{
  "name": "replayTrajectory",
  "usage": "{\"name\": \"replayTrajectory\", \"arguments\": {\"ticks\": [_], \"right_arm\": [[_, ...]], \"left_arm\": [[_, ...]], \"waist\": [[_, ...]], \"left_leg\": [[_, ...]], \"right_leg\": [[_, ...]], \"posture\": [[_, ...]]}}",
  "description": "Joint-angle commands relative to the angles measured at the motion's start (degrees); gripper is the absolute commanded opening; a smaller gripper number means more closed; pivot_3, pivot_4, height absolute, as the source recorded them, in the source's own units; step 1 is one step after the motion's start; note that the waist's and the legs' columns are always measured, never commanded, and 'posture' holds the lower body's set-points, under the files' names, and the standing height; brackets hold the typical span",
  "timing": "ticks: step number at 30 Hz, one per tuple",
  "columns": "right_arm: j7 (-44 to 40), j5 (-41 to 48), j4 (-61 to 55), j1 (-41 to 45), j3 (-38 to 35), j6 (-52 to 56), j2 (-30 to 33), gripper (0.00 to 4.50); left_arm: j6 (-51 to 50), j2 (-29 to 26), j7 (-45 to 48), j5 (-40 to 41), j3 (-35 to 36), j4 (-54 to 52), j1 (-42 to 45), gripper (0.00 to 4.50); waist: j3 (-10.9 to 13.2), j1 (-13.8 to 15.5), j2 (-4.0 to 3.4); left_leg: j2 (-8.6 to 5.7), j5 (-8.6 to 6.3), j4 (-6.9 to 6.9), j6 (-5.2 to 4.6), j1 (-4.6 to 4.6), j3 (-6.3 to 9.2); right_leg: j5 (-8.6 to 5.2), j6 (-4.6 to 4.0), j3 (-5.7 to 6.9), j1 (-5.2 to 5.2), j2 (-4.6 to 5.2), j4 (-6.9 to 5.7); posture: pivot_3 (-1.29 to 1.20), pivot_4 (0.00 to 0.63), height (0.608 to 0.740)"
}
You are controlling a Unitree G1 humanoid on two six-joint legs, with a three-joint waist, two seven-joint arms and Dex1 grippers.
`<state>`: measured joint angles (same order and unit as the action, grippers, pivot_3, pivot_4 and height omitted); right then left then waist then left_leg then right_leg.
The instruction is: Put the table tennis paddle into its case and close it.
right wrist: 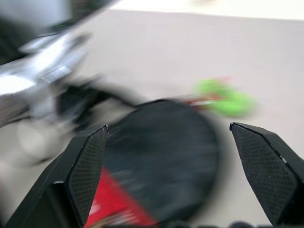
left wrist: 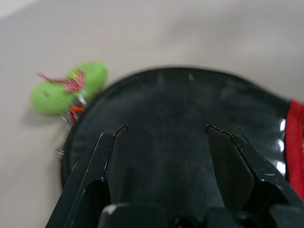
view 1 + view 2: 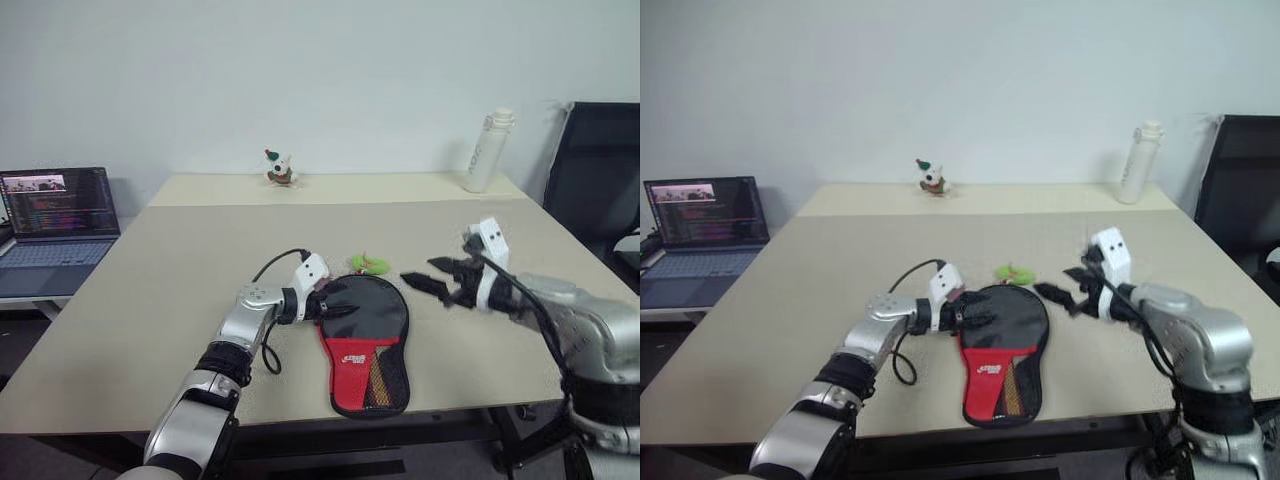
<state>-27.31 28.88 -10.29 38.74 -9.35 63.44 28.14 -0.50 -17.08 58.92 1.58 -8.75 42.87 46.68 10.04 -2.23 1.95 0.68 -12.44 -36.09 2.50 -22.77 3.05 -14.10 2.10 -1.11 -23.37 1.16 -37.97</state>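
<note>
**Operator:** Black fabric over red, that's the case (image 3: 366, 343) lying flat near the front edge of the table (image 3: 150, 300), about midway along it, round end toward the far side. Its green pull charm (image 3: 371, 264) sits on the table just beyond that round end.

**Supervisor:** And the table tennis paddle?

**Operator:** I can't pick it out anywhere on the table. My guess is it's inside the case, since the pouch looks filled out, but the fabric hides it, so I won't swear to it.

**Supervisor:** Claws?

**Operator:** My left gripper (image 3: 331, 303) is at the case's round end, on its left rim. In the wrist view its fingers (image 2: 102, 147) stand partly apart over the black fabric, with nothing pinched between them that I can see. My right gripper (image 3: 434, 284) hangs above the table just right of the case, jaws spread wide, empty.

**Supervisor:** So what's left?

**Operator:** I judge the insertion is likely done. Whether the zipper is run all the way round, I can't tell; the charm at the round end suggests it may be closed or nearly so.
</note>
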Motion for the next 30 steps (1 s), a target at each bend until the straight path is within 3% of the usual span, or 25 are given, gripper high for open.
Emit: {"name": "replayTrajectory", "arguments": {"ticks": [1,14,18,24,27,30], "right_arm": [[4.0,-5.2,11.8,6.7,1.9,-8.0,-3.2,4.50],[15.2,-15.7,73.9,30.6,0.1,-44.7,-17.7,4.50],[19.2,-17.8,83.2,32.4,-0.4,-50.8,-21.2,4.50],[20.8,-21.4,86.9,32.2,0.1,-53.4,-25.2,4.50],[22.6,-22.3,87.3,32.0,-0.6,-54.0,-26.1,3.88],[23.3,-22.5,87.4,32.2,-1.6,-54.2,-26.4,2.85]], "left_arm": [[2.5,0.3,-0.8,-0.7,-0.5,0.6,-0.4,2.85],[0.8,-1.4,-1.2,-0.7,-0.8,-6.3,-4.6,2.85],[-1.9,-2.8,-1.8,-0.6,-0.7,-11.9,-7.4,2.85],[-6.4,-5.1,-3.5,-0.2,-0.3,-20.3,-12.0,2.85],[-8.3,-6.2,-4.3,0.0,-0.1,-23.5,-14.0,2.88],[-9.4,-7.1,-4.7,0.3,0.0,-25.5,-15.4,2.88]], "waist": [[0.0,-0.2,-0.03],[0.1,0.0,-0.14],[0.1,-0.2,-0.15],[0.1,-0.7,-0.21],[0.1,-0.8,-0.22],[0.1,-0.8,-0.22]], "left_leg": [[0.01,0.00,0.01,0.00,0.00,-0.02],[-0.01,-0.01,0.08,-0.01,-0.10,-0.04],[0.01,-0.01,0.11,-0.01,-0.08,-0.04],[0.01,-0.01,0.11,-0.01,-0.06,-0.03],[0.02,-0.01,0.10,-0.01,-0.04,0.00],[0.03,0.00,0.10,-0.01,-0.02,0.01]], "right_leg": [[0.00,0.00,-0.02,-0.02,-0.01,0.00],[0.19,-0.32,-0.01,-0.10,0.03,0.01],[0.19,-0.33,-0.02,-0.10,0.03,-0.01],[0.22,-0.37,-0.04,-0.11,0.03,-0.05],[0.22,-0.37,-0.03,-0.10,0.02,-0.07],[0.22,-0.38,-0.02,-0.10,0.02,-0.08]], "posture": [[0.00,0.150,0.740],[0.00,0.150,0.740],[0.00,0.150,0.740],[0.00,0.150,0.740],[0.00,0.150,0.740],[0.00,0.150,0.740]]}}
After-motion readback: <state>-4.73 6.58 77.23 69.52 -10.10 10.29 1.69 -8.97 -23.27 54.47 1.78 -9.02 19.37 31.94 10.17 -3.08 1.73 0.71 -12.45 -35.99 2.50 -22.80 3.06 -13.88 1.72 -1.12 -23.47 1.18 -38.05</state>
